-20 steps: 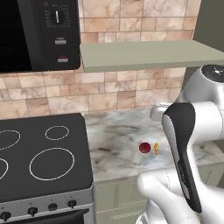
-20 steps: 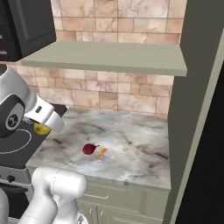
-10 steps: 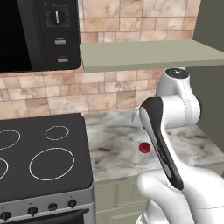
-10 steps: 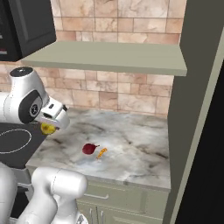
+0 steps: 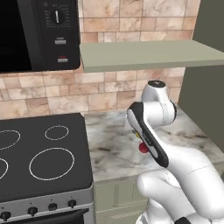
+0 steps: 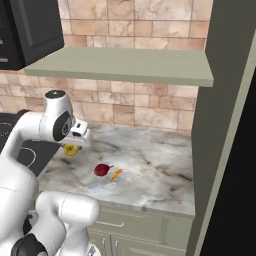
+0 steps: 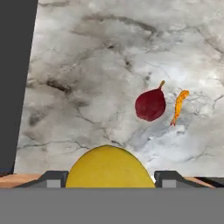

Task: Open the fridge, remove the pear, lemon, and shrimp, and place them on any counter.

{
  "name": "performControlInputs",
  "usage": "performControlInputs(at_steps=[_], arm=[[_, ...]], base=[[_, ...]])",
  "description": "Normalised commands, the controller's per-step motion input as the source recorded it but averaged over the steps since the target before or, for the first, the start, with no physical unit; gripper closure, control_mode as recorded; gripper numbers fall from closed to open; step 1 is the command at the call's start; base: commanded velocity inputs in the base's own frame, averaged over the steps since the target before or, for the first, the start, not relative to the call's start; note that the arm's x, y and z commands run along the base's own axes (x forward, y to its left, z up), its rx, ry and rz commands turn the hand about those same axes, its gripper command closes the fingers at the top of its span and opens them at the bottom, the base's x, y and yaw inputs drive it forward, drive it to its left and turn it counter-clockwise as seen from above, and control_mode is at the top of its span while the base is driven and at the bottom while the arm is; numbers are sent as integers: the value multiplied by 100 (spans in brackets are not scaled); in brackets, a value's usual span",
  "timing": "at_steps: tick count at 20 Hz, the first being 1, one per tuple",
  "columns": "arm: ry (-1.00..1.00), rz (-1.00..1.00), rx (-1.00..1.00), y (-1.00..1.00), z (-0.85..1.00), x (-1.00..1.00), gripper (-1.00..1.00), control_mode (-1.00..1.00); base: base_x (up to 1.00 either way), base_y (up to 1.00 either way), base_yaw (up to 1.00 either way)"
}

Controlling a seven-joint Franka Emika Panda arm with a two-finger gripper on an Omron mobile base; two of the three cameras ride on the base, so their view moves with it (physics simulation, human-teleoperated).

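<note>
The tool (image 7: 109, 177) grips the lemon (image 7: 108, 168) at the hand view's bottom centre, above the worktop (image 7: 100, 65). The pear (image 7: 150, 105) and shrimp (image 7: 179, 105) lie just right of centre.

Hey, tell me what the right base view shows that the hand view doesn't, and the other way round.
Right base view alone: the white arm, the pale shelf over the tiled wall, and the black fridge at the right edge.

Hand view alone: the lemon filling the space between the two fingertips, seen close from above.

Both: the marble counter, the dark-red pear with the orange shrimp beside it but apart, the dark stovetop edge, and the lemon held in the pincer.
</note>
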Motion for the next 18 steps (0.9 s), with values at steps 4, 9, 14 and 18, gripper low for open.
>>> performControlInputs(at_steps=[4,9,14,18], arm=[[0,7,-4,21,-85,80,100,-100],[12,2,-3,18,-70,69,100,-100],[13,0,0,10,-50,56,100,-100],[13,0,0,0,-34,32,100,-100]], base=[[0,0,0],[0,0,0],[0,0,0],[0,0,0]])
